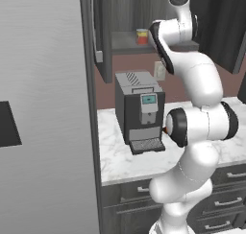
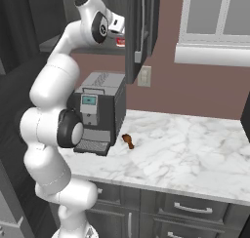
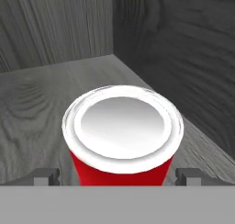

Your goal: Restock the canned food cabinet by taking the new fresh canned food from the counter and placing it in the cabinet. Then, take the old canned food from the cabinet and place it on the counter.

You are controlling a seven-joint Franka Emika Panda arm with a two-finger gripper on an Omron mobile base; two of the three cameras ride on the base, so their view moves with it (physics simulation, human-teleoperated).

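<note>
Hand view: my claw [image 3: 117, 176] stands open, one fingertip [image 3: 46, 175] on each side of the old canned food [image 3: 122, 136], which sits upright on the cabinet [image 3: 179, 48] shelf near its back corner. I judge the second step in hand, the retrieval; next I must close on the red can, lift it and carry it to the table [image 2: 195, 154]. Left base view: the new fresh canned food [image 1: 141, 36] already stands on that shelf. Right base view: a small brown object [image 2: 128, 141] lies on the table beside the coffee machine [image 2: 100, 110].
</note>
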